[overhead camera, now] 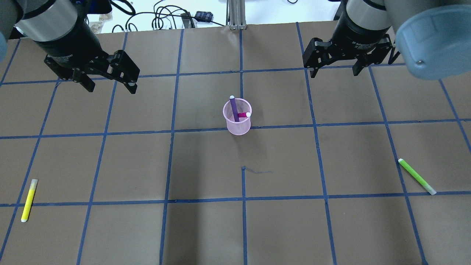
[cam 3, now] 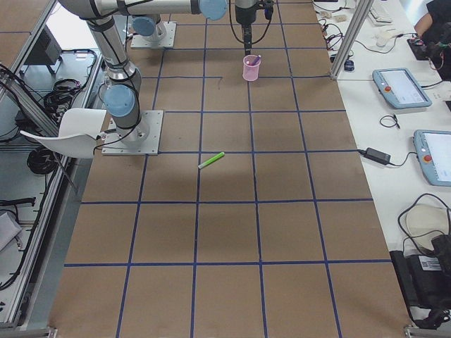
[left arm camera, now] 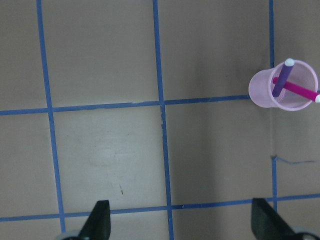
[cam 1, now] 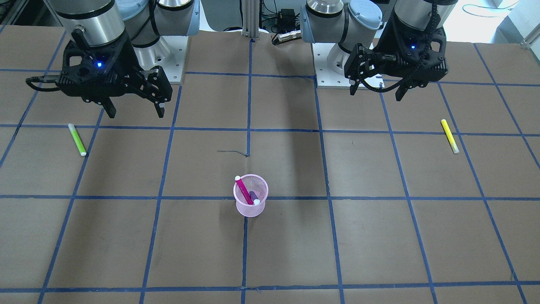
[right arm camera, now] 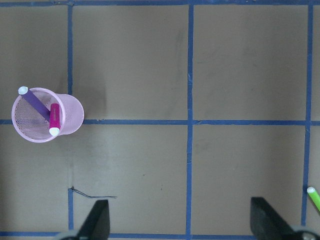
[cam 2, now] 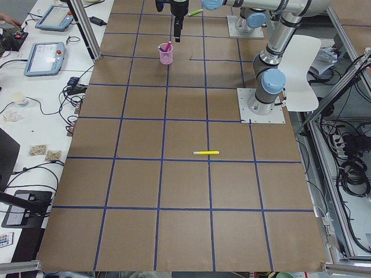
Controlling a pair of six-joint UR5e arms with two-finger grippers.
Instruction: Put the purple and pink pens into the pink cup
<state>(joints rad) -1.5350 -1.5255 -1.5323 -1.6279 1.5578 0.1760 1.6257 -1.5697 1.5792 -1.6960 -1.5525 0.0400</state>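
Observation:
The pink mesh cup [overhead camera: 239, 128] stands upright at the table's middle. The purple pen [overhead camera: 233, 108] and the pink pen [overhead camera: 243, 115] stand tilted inside it. In the front view the cup [cam 1: 249, 209] holds the pink pen [cam 1: 243, 191] and the purple pen [cam 1: 254, 196]. My left gripper [overhead camera: 110, 88] is open and empty, raised well to the cup's left. My right gripper [overhead camera: 335, 73] is open and empty, raised to the cup's right. The left wrist view shows the cup [left arm camera: 260, 95] at the upper right. The right wrist view shows it [right arm camera: 70, 112] at the left.
A yellow pen [overhead camera: 28, 200] lies on the table at the near left. A green pen [overhead camera: 417, 176] lies at the near right and shows at the right wrist view's edge [right arm camera: 314, 197]. Brown paper with blue tape lines covers the table.

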